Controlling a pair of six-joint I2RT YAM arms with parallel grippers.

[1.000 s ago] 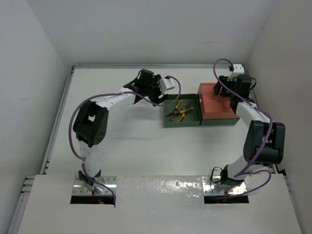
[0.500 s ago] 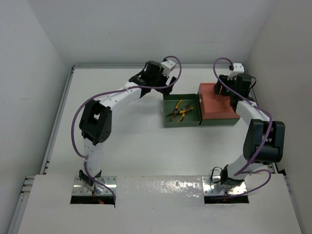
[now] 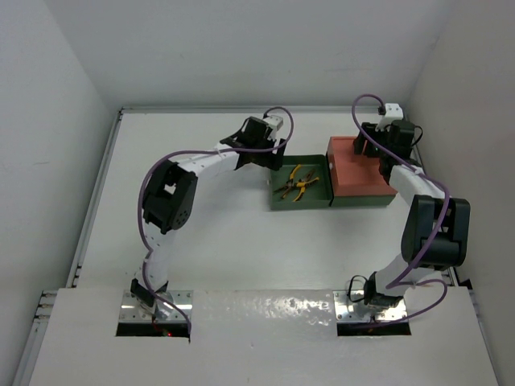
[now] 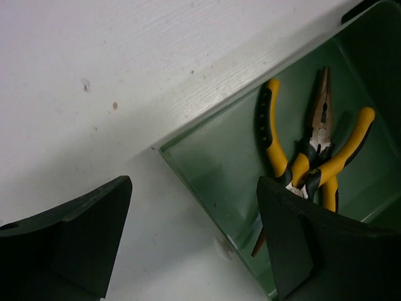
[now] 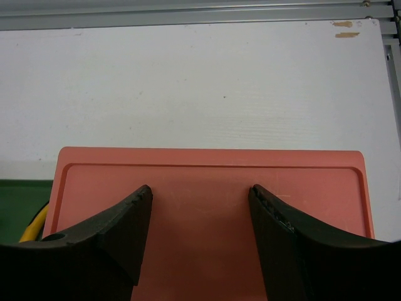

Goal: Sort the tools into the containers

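- Two dark-nosed pliers with yellow-orange handles (image 4: 307, 166) lie crossed inside the shallow dark green rectangular tray (image 4: 219, 163).
- The orange-red rectangular tray (image 5: 207, 179) sits just beside it on another green tray.
- The left gripper (image 4: 193, 188) hovers at the green tray's corner, fingers spread, empty.
- The right gripper (image 5: 199, 191) hangs over the orange-red tray, fingers apart, empty.

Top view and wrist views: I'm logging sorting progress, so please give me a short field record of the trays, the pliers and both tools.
green tray: holds the pliers, lies left of the red tray
pliers: yellow handles, crossed, lying in the green tray
red tray: nothing seen in it
left tool: open, empty, over a corner of the green tray
right tool: open, empty, over the red tray
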